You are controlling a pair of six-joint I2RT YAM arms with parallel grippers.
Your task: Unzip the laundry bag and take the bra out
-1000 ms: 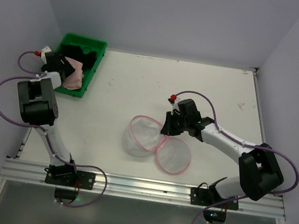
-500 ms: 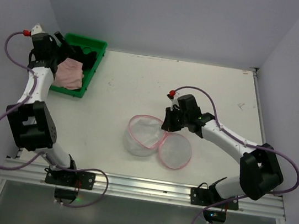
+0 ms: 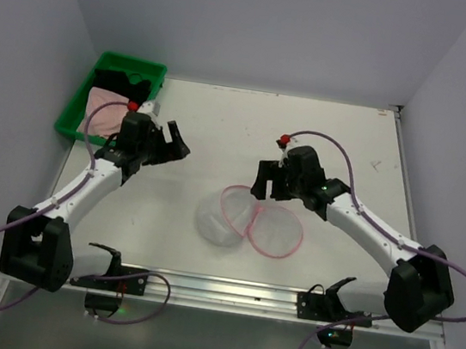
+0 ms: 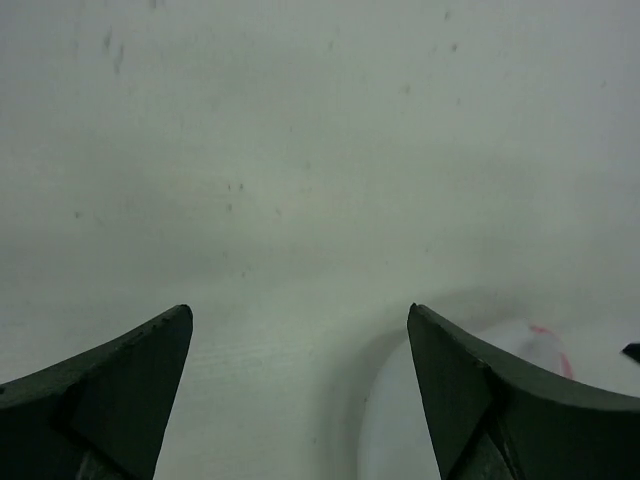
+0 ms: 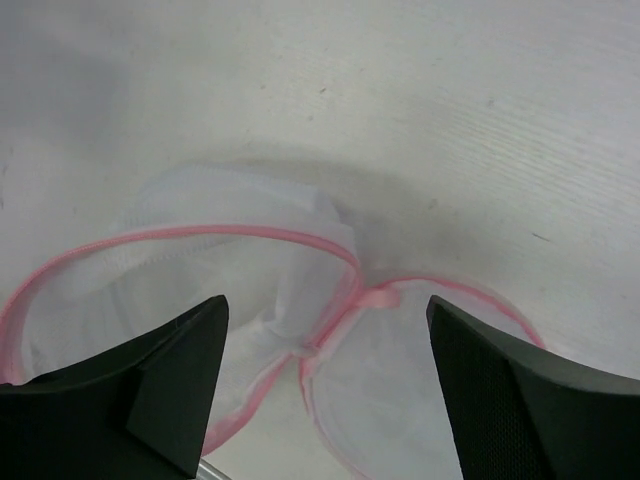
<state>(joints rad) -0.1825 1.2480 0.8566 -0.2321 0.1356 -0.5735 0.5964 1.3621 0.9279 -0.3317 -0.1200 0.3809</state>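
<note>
One white mesh laundry bag (image 3: 223,216) is lying on the bench (image 3: 334,137), apparently unzipped, its pink-rimmed lid (image 3: 275,231) flipped beside it. The left pincer (image 3: 179,141) and the right pincer (image 3: 259,182) are hovering spread.

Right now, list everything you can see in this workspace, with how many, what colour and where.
laundry bag: one, white mesh with pink trim, table centre, unzipped, lid lying open beside it
tray: one, green, far left corner
pink garment: one, pink, in the tray
dark item: one, black, far end of the tray
table: one, white
left end effector: one, black, open, over bare table
right end effector: one, black, open, above the bag
</note>
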